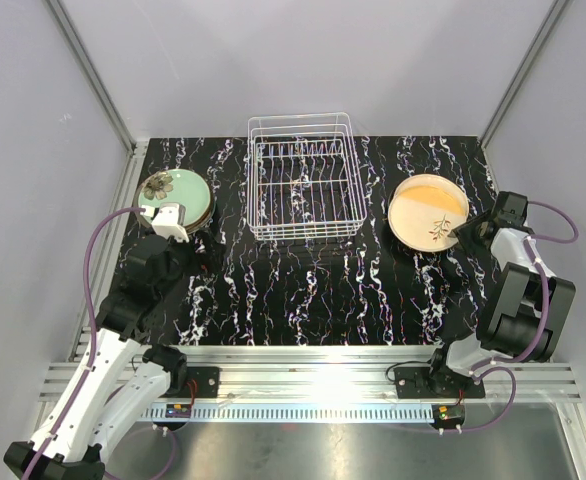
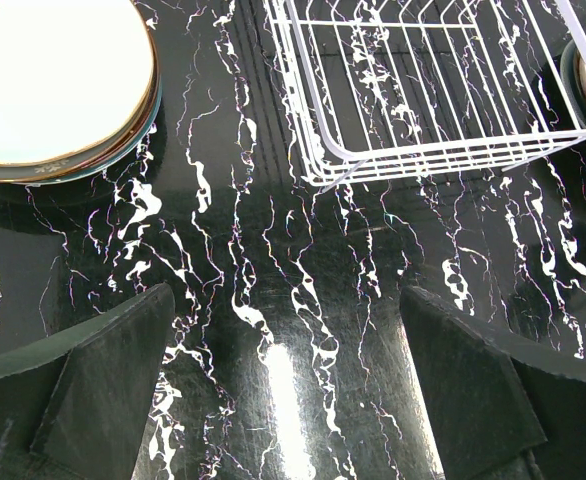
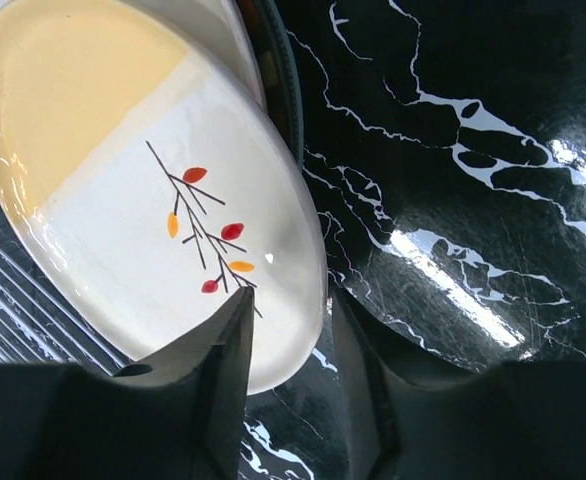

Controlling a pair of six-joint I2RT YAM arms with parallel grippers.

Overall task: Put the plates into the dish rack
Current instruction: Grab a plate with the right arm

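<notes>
A stack of plates [image 1: 176, 195] topped by a mint-green floral one sits at the table's left; its pale top [image 2: 43, 80] shows in the left wrist view. The white wire dish rack [image 1: 301, 180] [image 2: 423, 90] stands empty at the back middle. At the right lies a second stack of plates [image 1: 428, 208], its top one orange and cream with a red-leaf twig [image 3: 123, 180]. My left gripper [image 1: 170, 222] [image 2: 288, 380] hovers open over bare table just near of the left stack. My right gripper [image 1: 463, 232] [image 3: 291, 300] straddles the near rim of the orange plate, jaws parted.
The black marbled table [image 1: 303, 290] runs between the two stacks in front of the rack. Grey walls close in the back and both sides. A metal rail [image 1: 313, 360] with the arm bases lines the near edge.
</notes>
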